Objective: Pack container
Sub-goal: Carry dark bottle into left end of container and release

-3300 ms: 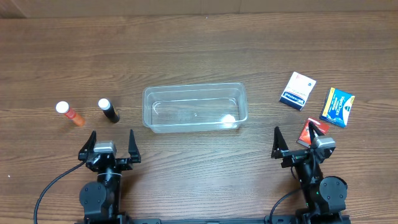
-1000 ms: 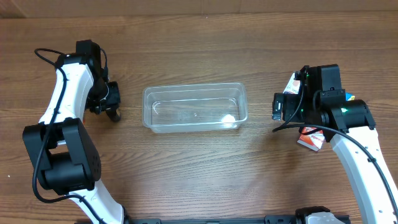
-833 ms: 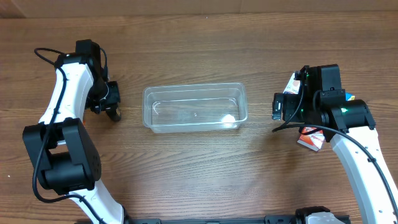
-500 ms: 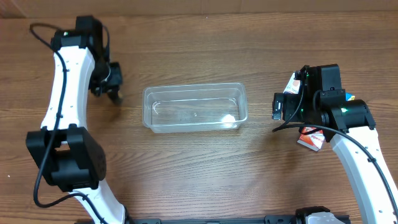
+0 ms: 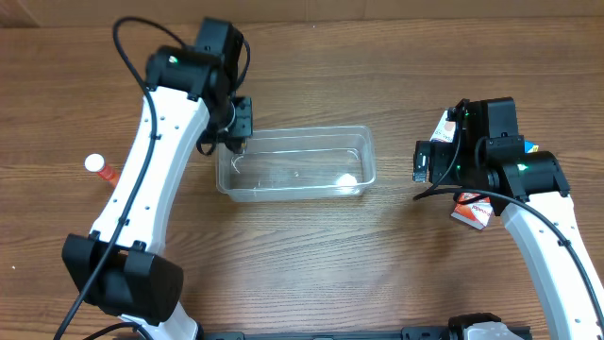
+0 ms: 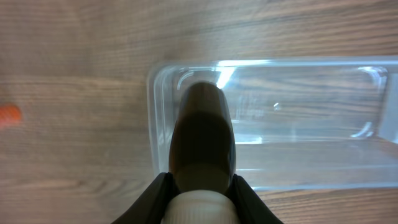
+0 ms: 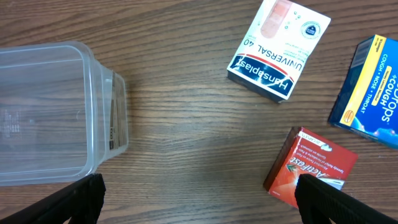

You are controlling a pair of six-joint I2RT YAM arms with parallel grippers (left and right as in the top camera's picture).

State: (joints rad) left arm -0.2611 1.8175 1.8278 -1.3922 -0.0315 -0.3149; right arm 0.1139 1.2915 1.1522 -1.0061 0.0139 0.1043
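The left pincer [image 6: 202, 198] clenches a dark bottle [image 6: 204, 134] above the left end of the clear container [image 5: 369, 154] on the table [image 5: 302, 269], apparently to drop it in; the right pincer [image 7: 199, 190] hangs spread near a red box [image 7: 311, 168].

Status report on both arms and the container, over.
Left gripper shut on dark bottle, above container left end. Right gripper open, empty, near red box. Container looks empty; no obstacle seen over it.
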